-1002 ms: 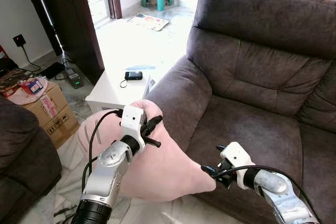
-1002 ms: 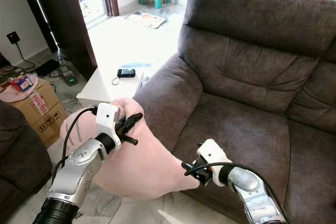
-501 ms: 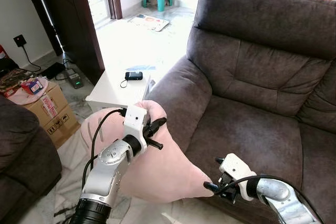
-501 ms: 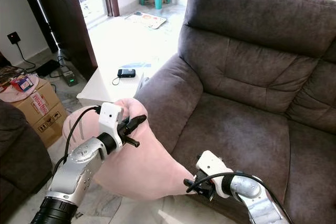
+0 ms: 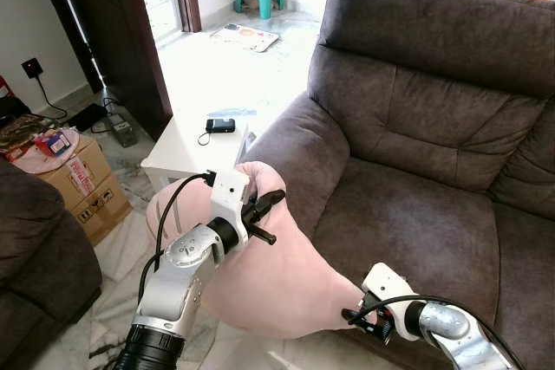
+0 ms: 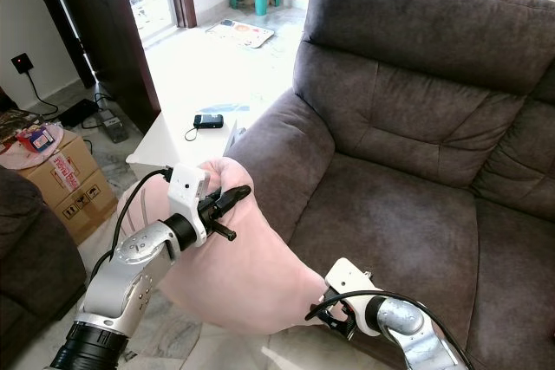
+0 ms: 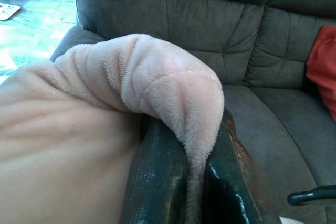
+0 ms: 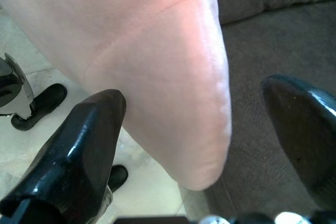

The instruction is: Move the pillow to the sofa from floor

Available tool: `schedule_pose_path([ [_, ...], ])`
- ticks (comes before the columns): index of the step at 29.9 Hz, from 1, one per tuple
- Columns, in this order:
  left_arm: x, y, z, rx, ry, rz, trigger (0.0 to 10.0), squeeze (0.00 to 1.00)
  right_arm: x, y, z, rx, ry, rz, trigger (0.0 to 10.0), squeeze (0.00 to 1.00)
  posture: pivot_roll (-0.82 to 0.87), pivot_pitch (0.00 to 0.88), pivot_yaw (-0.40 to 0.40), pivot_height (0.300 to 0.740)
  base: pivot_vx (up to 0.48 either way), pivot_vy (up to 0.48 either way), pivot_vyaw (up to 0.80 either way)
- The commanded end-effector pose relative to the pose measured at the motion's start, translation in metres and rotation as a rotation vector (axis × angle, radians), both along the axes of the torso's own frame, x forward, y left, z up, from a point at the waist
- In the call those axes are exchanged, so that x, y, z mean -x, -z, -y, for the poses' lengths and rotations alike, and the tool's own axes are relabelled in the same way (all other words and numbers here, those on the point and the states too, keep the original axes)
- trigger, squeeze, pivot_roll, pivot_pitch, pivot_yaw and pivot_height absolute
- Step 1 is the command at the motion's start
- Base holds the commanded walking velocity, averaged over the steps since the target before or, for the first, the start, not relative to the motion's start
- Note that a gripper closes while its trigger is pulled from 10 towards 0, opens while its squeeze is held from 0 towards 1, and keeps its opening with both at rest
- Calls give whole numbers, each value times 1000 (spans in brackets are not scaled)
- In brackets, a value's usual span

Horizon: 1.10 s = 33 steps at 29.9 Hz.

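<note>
The left claw [image 5: 263, 210] is pinching a fold at the top of the pink pillow [image 5: 277, 288], holding it off the floor against the front of the grey sofa [image 5: 408, 153], beside its armrest. The right claw [image 8: 207, 145] is sitting with fingers apart around the pillow's lower corner, seemingly not quite touching it. A white tabletop [image 5: 186, 149] is carrying a dark device [image 5: 220, 125].

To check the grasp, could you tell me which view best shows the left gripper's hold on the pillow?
The left wrist view: the left gripper pinches a fold of the pillow between its fingers. The eye views show the whole pillow; the right wrist view shows its lower corner.
</note>
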<state>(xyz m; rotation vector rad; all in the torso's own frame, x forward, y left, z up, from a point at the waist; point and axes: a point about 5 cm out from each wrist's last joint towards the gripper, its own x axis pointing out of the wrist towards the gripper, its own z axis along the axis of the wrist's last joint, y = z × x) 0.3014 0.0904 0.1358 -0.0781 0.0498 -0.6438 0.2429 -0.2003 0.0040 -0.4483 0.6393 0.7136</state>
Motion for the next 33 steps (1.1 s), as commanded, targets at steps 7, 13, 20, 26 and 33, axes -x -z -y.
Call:
schedule_pose_path([
  [7, 0, -34, 15, 52, 88, 128, 10000, 0, -1, 1, 3, 15, -14, -19, 10000, 0, -13, 0, -18, 740, 0, 0, 0],
  [13, 2, -36, 17, 53, 108, 130, 10000, 0, 5, 5, 2, 1, -57, -75, 10000, 0, -11, 0, -21, 740, 0, 0, 0],
  [20, 4, -39, 19, 63, 138, 135, 10000, 0, 9, 11, 7, 21, -59, -113, 10000, 0, -7, 0, -24, 740, 0, 0, 0],
  [26, 7, -40, 21, 68, 173, 131, 10000, 0, 9, 17, 20, 93, 21, -114, 10000, 0, -8, 0, -24, 740, 0, 0, 0],
  [33, 9, -39, 21, 66, 179, 126, 10000, 0, 9, 20, 24, 113, 51, -119, 10000, 0, -6, 0, -24, 740, 0, 0, 0],
])
